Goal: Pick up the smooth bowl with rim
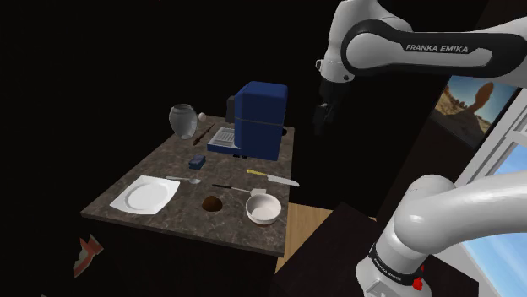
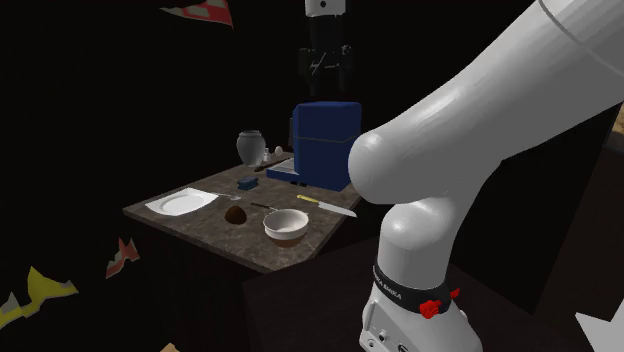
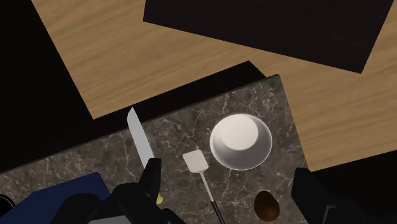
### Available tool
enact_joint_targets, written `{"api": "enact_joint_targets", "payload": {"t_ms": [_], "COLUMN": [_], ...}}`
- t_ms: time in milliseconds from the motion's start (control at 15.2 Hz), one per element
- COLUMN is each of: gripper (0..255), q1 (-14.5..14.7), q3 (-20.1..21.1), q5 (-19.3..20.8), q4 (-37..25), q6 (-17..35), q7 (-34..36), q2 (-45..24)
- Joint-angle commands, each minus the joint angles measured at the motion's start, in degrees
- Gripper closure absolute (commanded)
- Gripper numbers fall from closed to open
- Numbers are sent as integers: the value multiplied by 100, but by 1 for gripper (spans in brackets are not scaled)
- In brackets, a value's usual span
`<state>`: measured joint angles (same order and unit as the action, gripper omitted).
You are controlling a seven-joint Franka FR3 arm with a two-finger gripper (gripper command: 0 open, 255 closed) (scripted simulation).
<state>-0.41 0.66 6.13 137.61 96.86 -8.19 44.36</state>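
Observation:
The smooth white bowl with a rim (image 1: 263,209) (image 2: 286,224) stands upright on the dark marbled table top (image 1: 169,215), near its front corner. My black gripper (image 1: 323,118) (image 2: 327,65) hangs high over the table, beside and above the blue machine, well clear of the bowl. In the wrist view the bowl (image 3: 240,141) lies far below, ahead of the gripper (image 3: 229,175). The two fingers (image 3: 151,179) stand wide apart with nothing between them, so the gripper is open.
A blue machine (image 1: 260,118) (image 2: 325,145) stands at the table's back. A yellow-handled knife (image 1: 274,177) (image 3: 140,137), a spatula (image 3: 198,164) and a brown lump (image 1: 212,203) (image 3: 266,205) lie close to the bowl. A white square plate (image 1: 148,195), a jar (image 1: 182,120).

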Motion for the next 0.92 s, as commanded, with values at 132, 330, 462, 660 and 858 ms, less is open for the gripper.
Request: {"api": "enact_joint_targets", "payload": {"t_ms": [132,330,462,660,858], "gripper": [0,0,0,0,0], "q1": [35,84,112,145,162], "q3": [100,253,358,519,684], "q5": [-26,-57,-69,-66,-31], "q4": [227,516,674,855,965], "q6": [338,857,1211,1748,2285], "q7": [133,337,476,695,931], "q2": [-163,-472,-721,-1160,-1672]}}
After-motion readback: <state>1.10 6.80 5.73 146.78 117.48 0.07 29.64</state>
